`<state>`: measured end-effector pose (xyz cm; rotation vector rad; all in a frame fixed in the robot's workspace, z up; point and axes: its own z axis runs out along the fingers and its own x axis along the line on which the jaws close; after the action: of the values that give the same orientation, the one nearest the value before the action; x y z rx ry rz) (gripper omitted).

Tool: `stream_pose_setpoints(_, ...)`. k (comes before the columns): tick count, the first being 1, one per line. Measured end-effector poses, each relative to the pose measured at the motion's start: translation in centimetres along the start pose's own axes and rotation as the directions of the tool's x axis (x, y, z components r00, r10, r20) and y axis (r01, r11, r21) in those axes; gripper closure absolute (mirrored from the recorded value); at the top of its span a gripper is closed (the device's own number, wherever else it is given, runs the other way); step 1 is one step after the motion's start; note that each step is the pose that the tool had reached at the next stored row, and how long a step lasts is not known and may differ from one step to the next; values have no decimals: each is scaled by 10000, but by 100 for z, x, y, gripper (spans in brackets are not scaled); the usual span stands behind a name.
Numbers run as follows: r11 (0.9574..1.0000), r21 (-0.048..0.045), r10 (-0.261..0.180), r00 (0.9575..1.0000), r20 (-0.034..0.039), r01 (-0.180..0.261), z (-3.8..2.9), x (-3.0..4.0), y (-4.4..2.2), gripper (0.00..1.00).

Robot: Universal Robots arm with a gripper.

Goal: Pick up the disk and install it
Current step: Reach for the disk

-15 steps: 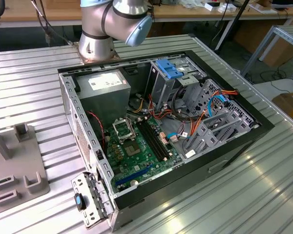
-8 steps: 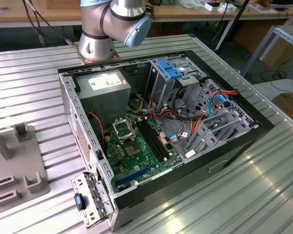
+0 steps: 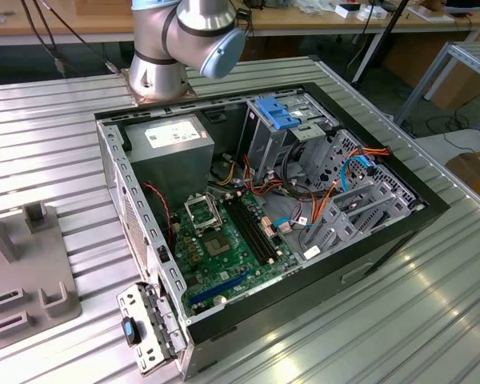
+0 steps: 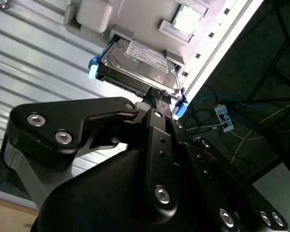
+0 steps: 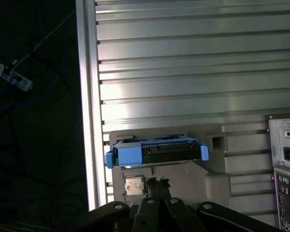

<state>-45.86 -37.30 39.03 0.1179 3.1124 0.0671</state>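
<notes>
Second wrist view, item one: black metal two-fingered claw (image 4: 157,95), tips set close together and pinching nothing, poised just short of the grey moulded plastic holder (image 4: 145,24). Item two: the disk (image 4: 137,65), a flat rectangular silver-grey metal drive framed by bright blue plastic rails. It is seated in that holder's slot, apparently on a long edge, with the claw's tips nearest the middle of its exposed edge; whether they touch it cannot be told. Handling, by judgement: rigid, dense for its size, smooth-faced and sensitive to knocks. The rails look springy, so the surer hold is across the two flat faces at mid-edge, between the rails. Item three: ribbed silver aluminium tabletop (image 5: 193,63) carrying the holder. Its lip runs just beside one end of the holder with dark floor beyond, so margin there is slight; bare ribs lie open past the holder's far side. Item four: open black-and-grey computer case (image 3: 432,214), to the exterior view's right of the holder and apart from it. Its bays are crowded with orange and blue cables (image 3: 330,198), leaving tight room.
</notes>
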Motion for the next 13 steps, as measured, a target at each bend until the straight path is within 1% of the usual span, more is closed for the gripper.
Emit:
stream_pose_setpoints(2,10000,3,0,10000,-2,0,7,65,69,89)
stream_pose_setpoints(4,10000,4,0,10000,0,0,17,131,92,89)
stream_pose_setpoints(5,10000,4,0,10000,0,0,23,149,100,89)
stream_pose_setpoints(8,10000,9,1,10000,-10,-1,44,183,124,89)
stream_pose_setpoints(10,10000,7,1,10000,-7,-1,49,184,125,89)
stream_pose_setpoints(11,10000,7,1,10000,-9,-1,88,185,123,89)
stream_pose_setpoints(13,10000,8,1,10000,-11,-1,100,185,123,89)
